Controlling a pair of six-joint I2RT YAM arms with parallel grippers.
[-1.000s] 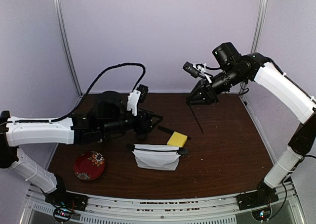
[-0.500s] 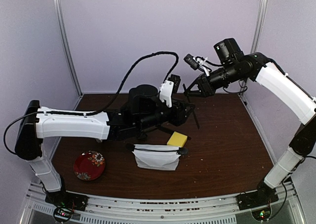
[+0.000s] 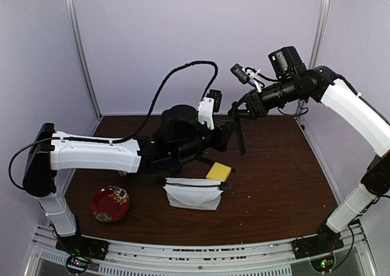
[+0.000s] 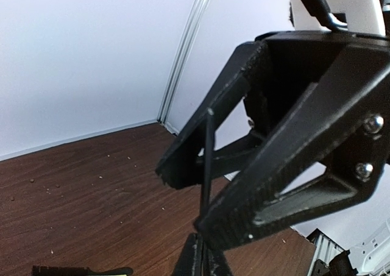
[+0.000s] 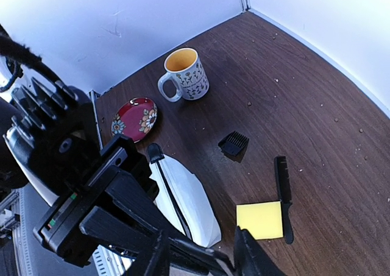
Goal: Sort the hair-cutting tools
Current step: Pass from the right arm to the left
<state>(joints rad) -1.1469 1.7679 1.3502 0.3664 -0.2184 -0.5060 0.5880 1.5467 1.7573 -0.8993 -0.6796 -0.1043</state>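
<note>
A slim black comb (image 3: 241, 142) hangs upright above the table's far middle. My left gripper (image 3: 234, 133) is shut on its upper middle, and in the left wrist view the comb (image 4: 208, 166) rises as a thin edge-on line from my left gripper (image 4: 206, 232). My right gripper (image 3: 239, 109) stands open around the comb's top, its fingers (image 4: 201, 148) spread to either side. A second comb (image 5: 281, 191) lies on the table beside the yellow sponge (image 5: 261, 220). A small black square piece (image 5: 233, 143) lies farther back. Scissors and trimmer are out of view.
A white pouch (image 3: 194, 194) with a black zipper lies in front of the sponge (image 3: 218, 172). The red flowered plate (image 3: 110, 203) sits near left. A flowered mug (image 5: 186, 75) stands behind the plate. My left arm (image 3: 97, 154) stretches across the table's left half.
My left arm swung in from the left to the hanging comb and shut on it. My right gripper, which had been holding the comb, has spread its jaws.
</note>
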